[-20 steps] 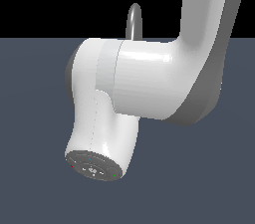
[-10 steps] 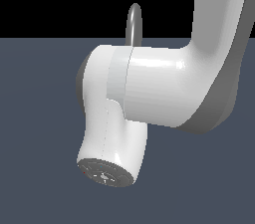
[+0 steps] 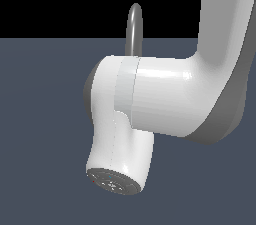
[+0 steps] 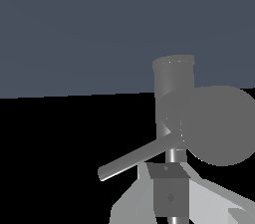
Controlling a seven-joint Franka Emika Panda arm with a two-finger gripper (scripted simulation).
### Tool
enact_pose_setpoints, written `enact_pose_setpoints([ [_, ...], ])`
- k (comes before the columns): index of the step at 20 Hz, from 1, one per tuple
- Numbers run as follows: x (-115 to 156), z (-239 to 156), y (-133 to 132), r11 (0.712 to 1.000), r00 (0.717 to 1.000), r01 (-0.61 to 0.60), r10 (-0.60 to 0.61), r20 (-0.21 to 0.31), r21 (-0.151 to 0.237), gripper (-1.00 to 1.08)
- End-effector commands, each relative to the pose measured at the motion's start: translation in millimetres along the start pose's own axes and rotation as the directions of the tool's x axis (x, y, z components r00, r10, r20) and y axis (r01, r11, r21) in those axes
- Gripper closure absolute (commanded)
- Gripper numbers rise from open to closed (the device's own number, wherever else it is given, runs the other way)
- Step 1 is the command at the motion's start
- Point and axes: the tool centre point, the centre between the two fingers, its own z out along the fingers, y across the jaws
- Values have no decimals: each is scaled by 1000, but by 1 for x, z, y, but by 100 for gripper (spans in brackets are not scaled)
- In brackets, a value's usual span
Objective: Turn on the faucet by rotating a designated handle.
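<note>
The dark blue-grey floor (image 3: 40, 134) fills the lower part of the exterior view, under a black backdrop. Most of that view is taken up by the white robot arm (image 3: 165, 99), whose thick link comes down from the upper part on the exterior view's right, bends at a bulky joint, and ends in a rounded cap facing the camera low in the frame. Behind the arm only the top of the faucet (image 3: 134, 29) shows: the grey arch of its slim spout rises above the joint and stands against the black, while its base is hidden by the arm. The wrist view shows the faucet close up, with a short thick cylinder (image 4: 173, 93), a large grey rounded body (image 4: 219, 126) next to it, and a thinner stem running between them towards the camera. The handle (image 4: 134, 159), a thin grey lever, sticks out sideways from where the cylinder meets the stem and slants away to its free end. The gripper (image 4: 172, 195) shows only as pale grey angular parts and a darker block at the frame's edge, close to the stem; whether its jaws are released or clenched cannot be told.
</note>
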Motion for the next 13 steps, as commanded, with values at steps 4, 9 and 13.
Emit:
enact_pose_setpoints([
  [4, 20, 2, -17, 999, 1000, 24, -24, -14, -37, 108],
  [9, 31, 3, -28, 998, 999, 34, -35, -14, -52, 108],
  [13, 39, 4, -34, 997, 999, 40, -41, -14, -60, 108],
])
